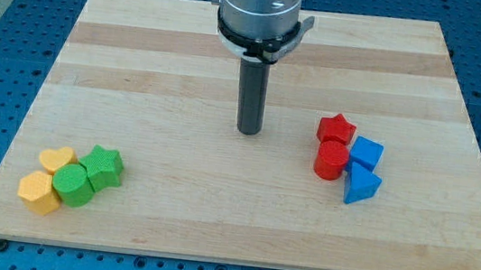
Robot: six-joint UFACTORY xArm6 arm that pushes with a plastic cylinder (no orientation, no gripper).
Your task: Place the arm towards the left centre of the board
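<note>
Bench [186, 56]: my tip [248, 132] sits near its centre, touching no block; no hand fitted, so nothing gripped. Judged undone: travel toward the bench's left centre remains.

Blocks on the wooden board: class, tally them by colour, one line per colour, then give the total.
Red: 2, a star and a cylinder
Blue: 2
Green: 2, a star and a cylinder
Yellow: 2, a heart and a hexagon
Total: 8
</note>
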